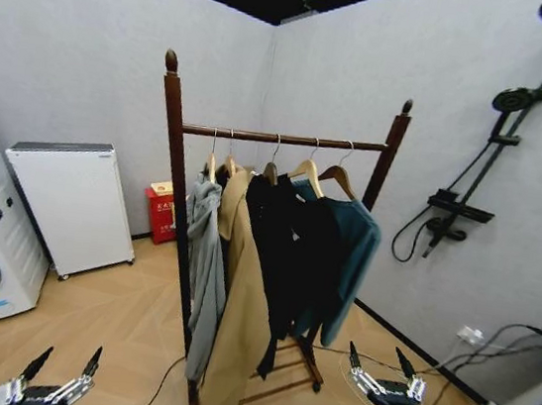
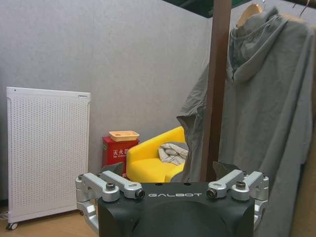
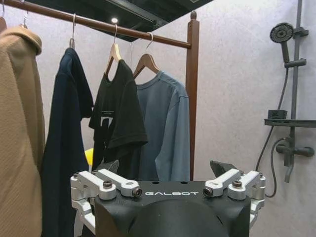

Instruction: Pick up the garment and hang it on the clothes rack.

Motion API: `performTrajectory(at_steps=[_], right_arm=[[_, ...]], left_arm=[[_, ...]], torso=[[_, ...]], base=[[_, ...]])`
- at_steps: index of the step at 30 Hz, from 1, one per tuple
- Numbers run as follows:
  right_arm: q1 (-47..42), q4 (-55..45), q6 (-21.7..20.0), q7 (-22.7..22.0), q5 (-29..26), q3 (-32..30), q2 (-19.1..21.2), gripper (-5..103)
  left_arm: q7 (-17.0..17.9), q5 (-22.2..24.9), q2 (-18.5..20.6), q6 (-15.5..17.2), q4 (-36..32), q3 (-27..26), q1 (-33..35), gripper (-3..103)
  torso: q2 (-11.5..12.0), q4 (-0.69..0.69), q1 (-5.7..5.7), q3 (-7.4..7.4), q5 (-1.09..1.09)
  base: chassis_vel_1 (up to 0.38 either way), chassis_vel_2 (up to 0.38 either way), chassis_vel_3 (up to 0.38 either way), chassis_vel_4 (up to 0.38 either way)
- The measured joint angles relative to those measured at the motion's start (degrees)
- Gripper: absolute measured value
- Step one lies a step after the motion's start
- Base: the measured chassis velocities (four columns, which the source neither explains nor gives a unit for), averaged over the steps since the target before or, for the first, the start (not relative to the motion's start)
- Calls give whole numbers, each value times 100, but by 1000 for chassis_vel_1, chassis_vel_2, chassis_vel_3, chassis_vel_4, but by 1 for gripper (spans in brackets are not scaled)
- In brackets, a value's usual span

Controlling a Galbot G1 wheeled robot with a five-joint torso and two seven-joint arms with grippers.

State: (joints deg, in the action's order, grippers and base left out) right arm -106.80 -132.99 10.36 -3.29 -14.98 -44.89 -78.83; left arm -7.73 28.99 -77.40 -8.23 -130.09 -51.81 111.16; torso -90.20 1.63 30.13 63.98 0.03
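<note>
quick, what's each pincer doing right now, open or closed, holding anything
Left pincer: open, holding nothing, low beside the clothes rack.
Right pincer: open, holding nothing, low, right of the rack.

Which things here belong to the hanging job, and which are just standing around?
Job: teal cloth garment on wooden hanger; reddish-brown wooden clothes rack; open left end effector; open right end effector.

Around: grey hoodie; black shower stand; yellow chair.
</note>
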Motion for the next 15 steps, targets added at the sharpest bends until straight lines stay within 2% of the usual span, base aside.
performTrajectory(at_steps=[3,7,10,15], right_arm=[[-1,1,-1,0,-1,0,0,100],[-2,1,-2,0,-1,0,0,100],[-2,1,-2,-1,-2,-1,0,100],[2,1,-2,0,-2,-1,1,100]], left_arm=[[1,0,0,0,0,0,0,100],[2,0,0,0,1,-1,1,100],[-1,0,0,0,0,0,1,100],[0,0,0,0,0,0,0,100]], torso=[[-2,0,-3,-2,-4],[-5,-2,-6,-3,-7],[-1,3,-3,0,0],[4,-3,6,2,-2]], base=[[301,-259,-262,233],[88,-78,-163,139],[-53,-57,-80,-7],[-119,-26,36,-54]])
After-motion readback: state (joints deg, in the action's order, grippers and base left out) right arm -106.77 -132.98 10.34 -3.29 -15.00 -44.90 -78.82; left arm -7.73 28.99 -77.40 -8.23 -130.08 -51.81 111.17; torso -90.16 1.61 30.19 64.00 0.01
